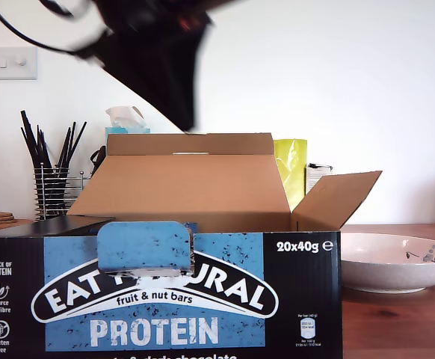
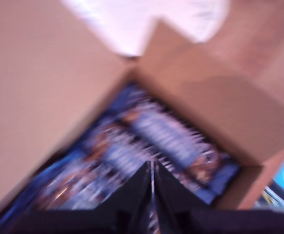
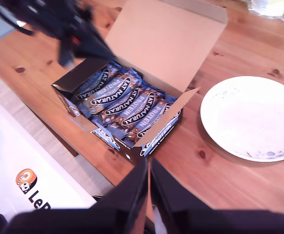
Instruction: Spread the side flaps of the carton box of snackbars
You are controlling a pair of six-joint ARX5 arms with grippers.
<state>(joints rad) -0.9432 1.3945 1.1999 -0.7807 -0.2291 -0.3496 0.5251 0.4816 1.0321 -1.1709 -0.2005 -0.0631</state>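
Note:
The carton box of snackbars (image 1: 158, 292) stands at the front of the exterior view, black and blue, with its wide brown lid flap (image 1: 187, 183) raised behind. One side flap (image 1: 337, 198) angles up and outward at the exterior view's right. The other side flap (image 1: 42, 224) lies low and dark over the end at the exterior view's left. The box (image 3: 122, 107) is full of wrapped bars. My first gripper (image 2: 152, 165) hovers shut and blurred over the open box (image 2: 147, 136); its arm (image 1: 158, 60) hangs above the lid. My second gripper (image 3: 148, 163) is shut, high above the table, apart from the box.
A white plate (image 1: 397, 262) (image 3: 252, 117) sits on the wooden table beside the box. Behind the box stand a wire holder of black sticks (image 1: 49, 179), a tissue box (image 1: 128, 120) and a yellow-green packet (image 1: 292, 168). A white printed sheet (image 3: 30, 180) lies along the table edge.

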